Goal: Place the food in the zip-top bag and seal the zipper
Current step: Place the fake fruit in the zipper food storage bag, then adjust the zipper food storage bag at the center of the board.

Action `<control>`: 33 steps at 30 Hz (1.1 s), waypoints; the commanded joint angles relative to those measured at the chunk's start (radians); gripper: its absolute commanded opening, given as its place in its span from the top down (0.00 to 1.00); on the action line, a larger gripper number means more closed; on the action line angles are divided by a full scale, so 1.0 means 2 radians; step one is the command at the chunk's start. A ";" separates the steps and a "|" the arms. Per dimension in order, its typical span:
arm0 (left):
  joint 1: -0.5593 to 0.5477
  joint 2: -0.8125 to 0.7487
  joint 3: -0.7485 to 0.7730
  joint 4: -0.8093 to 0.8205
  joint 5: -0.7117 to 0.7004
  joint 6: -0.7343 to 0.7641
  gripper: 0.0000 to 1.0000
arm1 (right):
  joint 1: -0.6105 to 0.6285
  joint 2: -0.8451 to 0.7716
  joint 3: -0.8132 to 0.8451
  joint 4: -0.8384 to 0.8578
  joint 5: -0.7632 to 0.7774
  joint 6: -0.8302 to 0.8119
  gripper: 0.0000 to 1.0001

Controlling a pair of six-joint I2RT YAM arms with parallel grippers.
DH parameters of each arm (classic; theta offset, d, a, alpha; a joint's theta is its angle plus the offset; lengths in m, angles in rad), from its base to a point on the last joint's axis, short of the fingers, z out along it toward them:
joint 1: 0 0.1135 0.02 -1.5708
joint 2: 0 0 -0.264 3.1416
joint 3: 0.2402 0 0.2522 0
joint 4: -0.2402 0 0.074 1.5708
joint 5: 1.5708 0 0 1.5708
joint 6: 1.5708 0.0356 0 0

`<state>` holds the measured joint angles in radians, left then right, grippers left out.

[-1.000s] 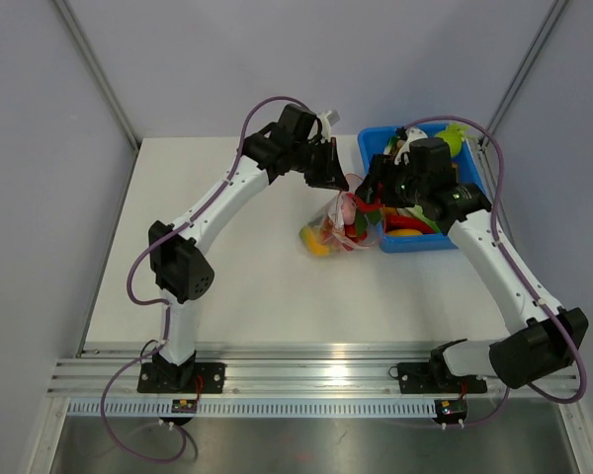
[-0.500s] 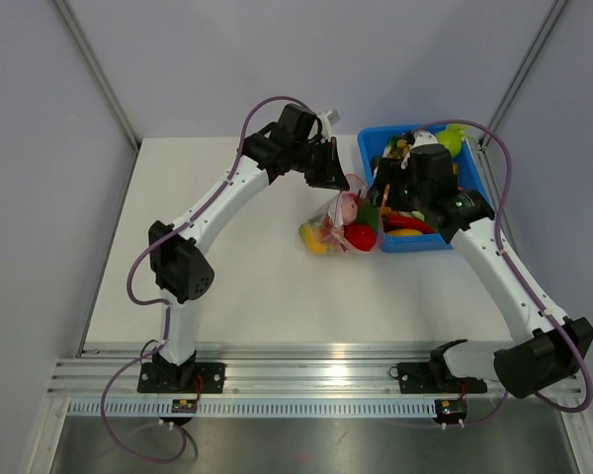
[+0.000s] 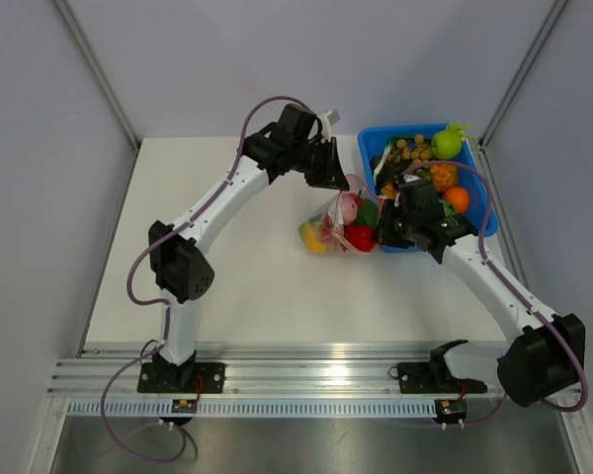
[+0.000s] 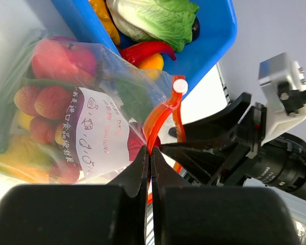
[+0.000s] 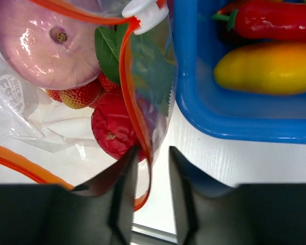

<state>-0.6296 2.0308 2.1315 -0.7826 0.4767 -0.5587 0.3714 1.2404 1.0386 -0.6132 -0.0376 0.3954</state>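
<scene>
Little stiffness is offered by the crinkly zip-top bag (image 4: 66,122); its zipper (image 4: 163,113) is judged the best hold, pinched by the left gripper (image 4: 149,154) and straddled by the spread right gripper (image 5: 151,153).

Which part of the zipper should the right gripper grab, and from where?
Probably the white slider, pinched across its flat sides. Advance along the orange zipper strip, which runs between the fingers of the open right gripper straight to it; the left gripper pins the strip.

Blue plastic bin (image 3: 366,148) at 2 o'clock on white table (image 3: 227,286), slotted aluminium rail (image 3: 316,380) across 6 o'clock, grey walls (image 3: 277,49) behind, slanting metal frame posts (image 3: 94,69) at 11 and 1 o'clock.
</scene>
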 commanded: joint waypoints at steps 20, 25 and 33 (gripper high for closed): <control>0.045 -0.077 0.014 -0.020 -0.044 0.040 1.00 | 0.004 0.031 0.138 0.071 -0.053 -0.015 1.00; 0.039 -0.080 -0.039 -0.013 -0.032 0.039 1.00 | 0.004 0.098 0.140 0.070 -0.030 -0.023 1.00; 0.032 -0.066 -0.001 -0.032 -0.026 0.045 1.00 | 0.004 0.125 0.182 0.063 -0.016 -0.032 1.00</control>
<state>-0.5571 1.9064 2.0480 -0.8753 0.4042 -0.4881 0.3733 1.4956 1.3087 -0.5224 -0.0952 0.3580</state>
